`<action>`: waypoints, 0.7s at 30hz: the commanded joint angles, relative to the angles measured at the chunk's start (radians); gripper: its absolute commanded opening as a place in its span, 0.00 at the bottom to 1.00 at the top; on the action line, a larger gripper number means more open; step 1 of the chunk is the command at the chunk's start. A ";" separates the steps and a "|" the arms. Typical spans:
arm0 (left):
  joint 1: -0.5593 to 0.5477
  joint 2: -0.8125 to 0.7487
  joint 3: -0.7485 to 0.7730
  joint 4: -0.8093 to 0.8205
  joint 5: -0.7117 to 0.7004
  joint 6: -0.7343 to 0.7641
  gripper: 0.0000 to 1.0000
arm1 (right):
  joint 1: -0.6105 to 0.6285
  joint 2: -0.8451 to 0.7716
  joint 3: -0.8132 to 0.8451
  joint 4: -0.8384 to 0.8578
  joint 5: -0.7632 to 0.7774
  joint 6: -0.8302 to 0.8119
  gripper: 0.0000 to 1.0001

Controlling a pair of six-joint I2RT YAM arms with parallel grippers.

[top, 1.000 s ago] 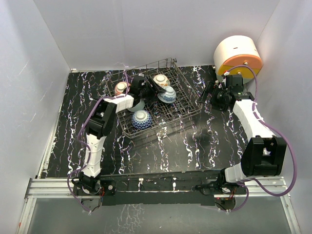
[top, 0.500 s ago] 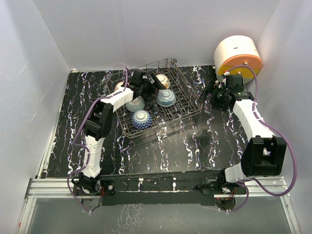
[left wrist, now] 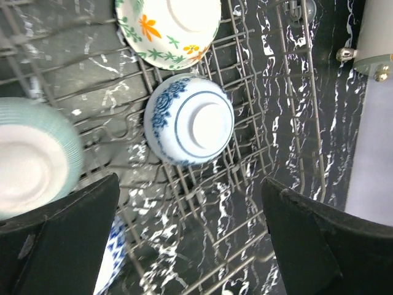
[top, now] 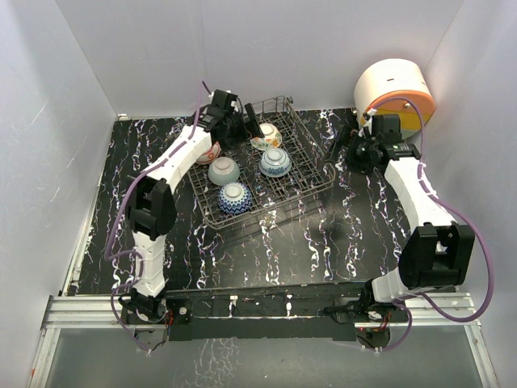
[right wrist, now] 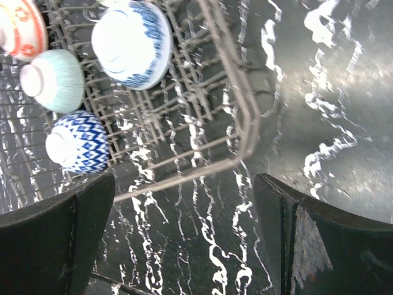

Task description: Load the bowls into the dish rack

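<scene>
Upturned bowls (top: pixel 275 162) inside grey wire dish rack (top: pixel 300 183)

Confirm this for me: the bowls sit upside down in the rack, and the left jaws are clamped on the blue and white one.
One part is wrong: the left jaws stand open and hold nothing. The left wrist view shows the blue and white bowl lying free beyond them, upside down in the rack like the others.

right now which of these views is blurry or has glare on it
Left wrist view: the pale green bowl at the left edge is smeared, the blue-white bowl mid-frame is crisp. Right wrist view: white glare washes the table at upper right, and the dish rack wires look soft. Top external view: sharp, evenly lit.
</scene>
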 commanded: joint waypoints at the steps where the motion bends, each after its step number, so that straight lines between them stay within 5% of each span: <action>1: -0.006 -0.181 0.051 -0.210 -0.149 0.188 0.97 | 0.129 0.032 0.174 -0.007 0.023 -0.023 0.99; 8: -0.007 -0.459 -0.152 -0.220 -0.289 0.339 0.97 | 0.349 0.154 0.379 -0.077 0.127 -0.012 0.99; 15: -0.005 -0.728 -0.393 -0.190 -0.501 0.462 0.97 | 0.372 0.141 0.335 -0.062 0.168 0.011 0.99; 21: -0.004 -0.818 -0.428 -0.224 -0.516 0.439 0.97 | 0.373 0.108 0.292 -0.049 0.181 -0.003 0.99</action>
